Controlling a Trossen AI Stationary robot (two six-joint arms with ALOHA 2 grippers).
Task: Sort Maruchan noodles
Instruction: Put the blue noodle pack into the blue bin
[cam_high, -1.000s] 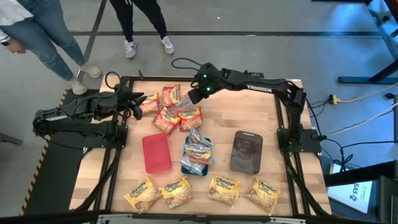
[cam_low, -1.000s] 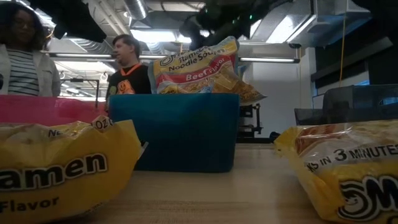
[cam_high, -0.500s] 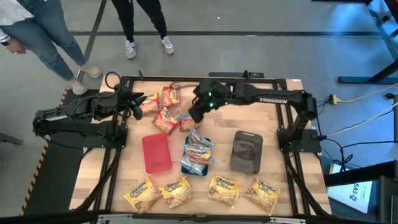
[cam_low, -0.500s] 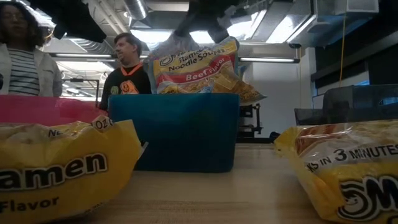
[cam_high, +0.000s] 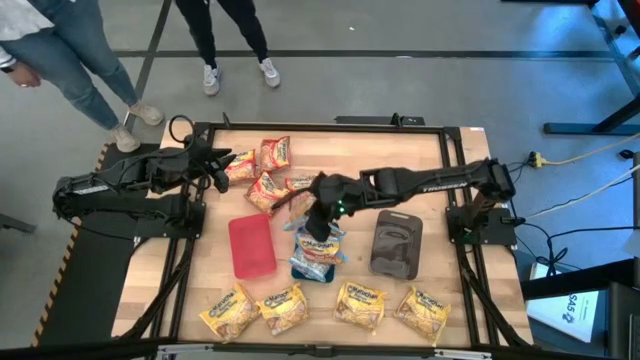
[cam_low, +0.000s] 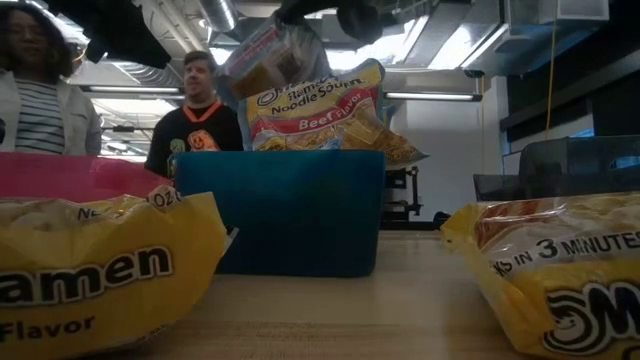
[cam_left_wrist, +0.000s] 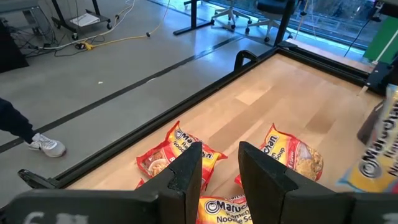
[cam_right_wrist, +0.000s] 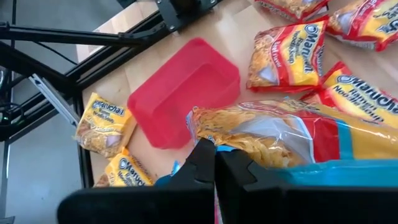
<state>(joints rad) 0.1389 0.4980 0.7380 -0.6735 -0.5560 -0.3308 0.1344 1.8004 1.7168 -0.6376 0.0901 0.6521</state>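
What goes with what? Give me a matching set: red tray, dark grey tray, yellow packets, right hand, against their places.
1. red tray
2. dark grey tray
3. yellow packets
4. right hand

A. in a row of four, apart from all trays
B. on the high view's left of the teal tray
C. above the teal tray, gripping a packet
D. on the high view's right of the teal tray

Pairs: 1-B, 2-D, 3-A, 4-C
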